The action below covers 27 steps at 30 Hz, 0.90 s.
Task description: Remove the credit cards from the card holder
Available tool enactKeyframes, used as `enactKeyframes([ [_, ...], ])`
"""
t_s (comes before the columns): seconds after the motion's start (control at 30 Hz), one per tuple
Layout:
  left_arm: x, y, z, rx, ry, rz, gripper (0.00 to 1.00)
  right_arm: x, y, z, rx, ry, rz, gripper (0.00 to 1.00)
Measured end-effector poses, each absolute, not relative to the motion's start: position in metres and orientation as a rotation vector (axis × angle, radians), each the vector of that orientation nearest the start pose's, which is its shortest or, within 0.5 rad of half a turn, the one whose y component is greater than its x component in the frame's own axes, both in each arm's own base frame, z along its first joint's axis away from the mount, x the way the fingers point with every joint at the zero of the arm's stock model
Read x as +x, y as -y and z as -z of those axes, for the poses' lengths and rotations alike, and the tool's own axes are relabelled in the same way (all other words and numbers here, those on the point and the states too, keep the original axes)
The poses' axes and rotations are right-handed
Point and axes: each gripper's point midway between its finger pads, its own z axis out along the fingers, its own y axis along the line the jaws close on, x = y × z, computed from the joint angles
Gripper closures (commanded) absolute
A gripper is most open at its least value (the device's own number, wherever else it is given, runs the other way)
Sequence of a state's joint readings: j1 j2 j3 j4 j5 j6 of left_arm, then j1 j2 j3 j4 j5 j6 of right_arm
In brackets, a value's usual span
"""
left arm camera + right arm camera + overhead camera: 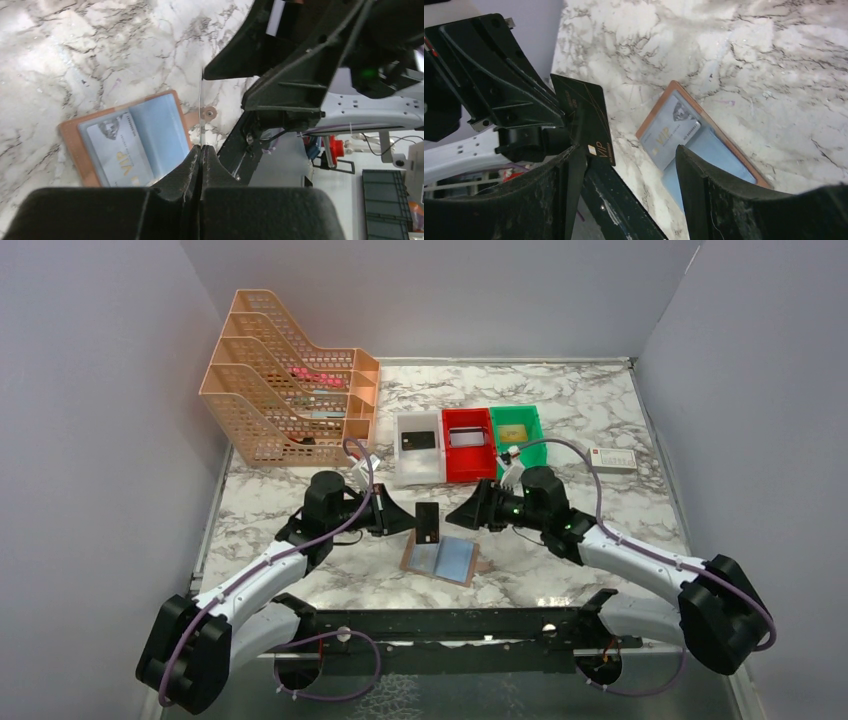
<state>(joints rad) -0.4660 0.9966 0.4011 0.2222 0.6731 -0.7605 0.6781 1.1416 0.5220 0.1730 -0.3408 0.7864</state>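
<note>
The card holder [441,560] lies spread open and flat on the marble near the table's front edge, its tan-brown rim framing two pale blue panels and its snap tab [207,113] sticking out at one side. The panel next to the tab is bare. The other panel has a silver-grey credit card [672,131] printed VIP tucked in it. A black credit card [585,120] with gold lines, a chip and VIP lettering is held tilted in the air just beyond the holder, pinched at one edge by the left gripper [201,148]
</note>
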Motion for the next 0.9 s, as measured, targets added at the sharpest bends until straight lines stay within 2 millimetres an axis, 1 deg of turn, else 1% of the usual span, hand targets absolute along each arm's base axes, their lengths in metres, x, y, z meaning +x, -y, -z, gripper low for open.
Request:
enactKeyframes([
  [0.1,0.191,0.248,-0.158,0.224,-2.104,1.465,1.0,0.208,-0.285,-0.139,-0.16,-2.195,-1.337,0.34],
  [0.23,0.189,0.251,-0.166,0.246,-2.072,1.503,1.0,0.198,-0.297,-0.146,-0.241,-2.168,-1.466,0.39],
  [0.27,0.188,0.252,-0.168,0.25,-2.065,1.512,1.0,0.196,-0.299,-0.148,-0.256,-2.158,-1.492,0.42],
  [0.43,0.186,0.255,-0.178,0.27,-2.029,1.556,1.0,0.189,-0.308,-0.156,-0.315,-2.118,-1.596,0.63],
  [0.5,0.186,0.256,-0.181,0.275,-2.016,1.568,1.0,0.188,-0.311,-0.157,-0.328,-2.107,-1.633,0.67],
  [0.7,0.184,0.257,-0.186,0.283,-1.999,1.59,1.0,0.184,-0.314,-0.158,-0.334,-2.085,-1.685,0.69],
  [0.77,0.184,0.257,-0.186,0.284,-1.997,1.594,1.0,0.184,-0.314,-0.159,-0.336,-2.079,-1.689,0.73],
  [0.9,0.183,0.257,-0.185,0.287,-1.997,1.597,1.0,0.185,-0.315,-0.164,-0.335,-2.059,-1.705,0.74],
])
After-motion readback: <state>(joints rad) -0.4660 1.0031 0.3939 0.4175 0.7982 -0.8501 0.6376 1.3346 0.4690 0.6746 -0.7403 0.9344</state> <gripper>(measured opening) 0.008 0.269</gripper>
